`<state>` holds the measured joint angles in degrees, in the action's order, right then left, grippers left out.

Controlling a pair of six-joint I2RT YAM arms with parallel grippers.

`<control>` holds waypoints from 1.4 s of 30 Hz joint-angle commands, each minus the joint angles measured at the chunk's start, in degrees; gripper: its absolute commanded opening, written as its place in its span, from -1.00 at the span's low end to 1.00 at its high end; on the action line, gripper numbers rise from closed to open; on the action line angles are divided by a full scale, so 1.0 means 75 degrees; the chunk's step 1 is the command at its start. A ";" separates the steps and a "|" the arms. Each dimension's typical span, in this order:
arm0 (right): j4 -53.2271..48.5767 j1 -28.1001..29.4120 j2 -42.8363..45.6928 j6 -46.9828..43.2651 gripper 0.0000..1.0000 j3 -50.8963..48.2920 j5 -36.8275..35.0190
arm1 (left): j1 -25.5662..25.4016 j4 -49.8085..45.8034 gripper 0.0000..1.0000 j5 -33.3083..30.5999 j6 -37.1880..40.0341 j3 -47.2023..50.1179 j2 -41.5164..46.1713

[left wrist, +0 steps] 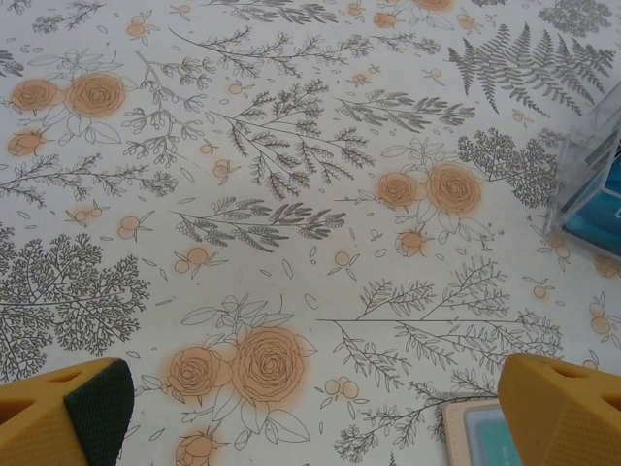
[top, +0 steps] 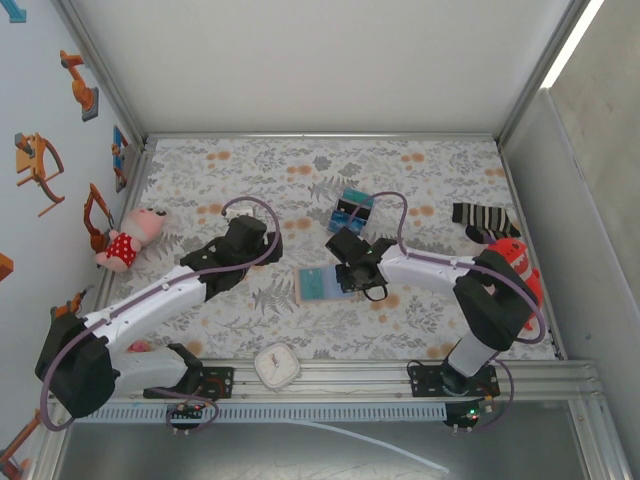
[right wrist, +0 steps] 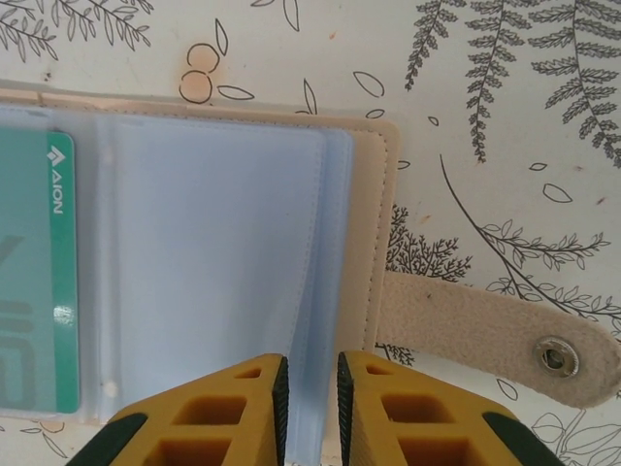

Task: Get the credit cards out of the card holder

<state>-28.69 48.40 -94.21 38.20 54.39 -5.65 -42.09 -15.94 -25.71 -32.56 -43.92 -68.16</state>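
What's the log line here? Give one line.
card holder open flat, green card inside | right hand nearly closed over clear sleeve, grip unclear | left hand open above table

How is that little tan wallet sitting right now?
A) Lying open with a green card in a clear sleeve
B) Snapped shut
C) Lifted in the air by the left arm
A: the card holder lies spread open, its snap strap unfastened, and a green card sits in one clear sleeve.
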 commanded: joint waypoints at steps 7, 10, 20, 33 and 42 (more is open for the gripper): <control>-0.0265 -0.0142 -0.0129 -0.0010 -0.67 -0.0093 -0.0352 | -0.0246 -0.0298 0.94 -0.0181 0.0214 -0.0144 -0.0183; -0.0447 -0.0235 0.0156 -0.0068 -0.67 -0.0036 -0.0454 | -0.0384 -0.0375 0.94 -0.0134 0.0272 -0.0109 -0.0296; -0.0263 -0.0325 0.0919 -0.0011 -0.66 0.0224 0.0347 | -0.1088 -0.0452 0.94 0.0059 -0.0042 0.0095 -0.1046; 0.1252 -0.0325 0.0098 0.0732 -0.70 0.0265 0.2496 | -0.1101 0.0554 0.94 0.1444 -0.0521 0.0600 -0.1867; 0.1600 -0.0325 -0.0304 0.1032 -0.70 0.0304 0.2874 | -0.1102 0.0888 0.53 0.2059 -0.0569 0.0722 -0.2249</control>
<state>-18.31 46.09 -95.94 44.16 54.92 14.28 -50.22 -10.41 -12.73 -36.23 -39.31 -84.25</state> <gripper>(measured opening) 0.151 0.781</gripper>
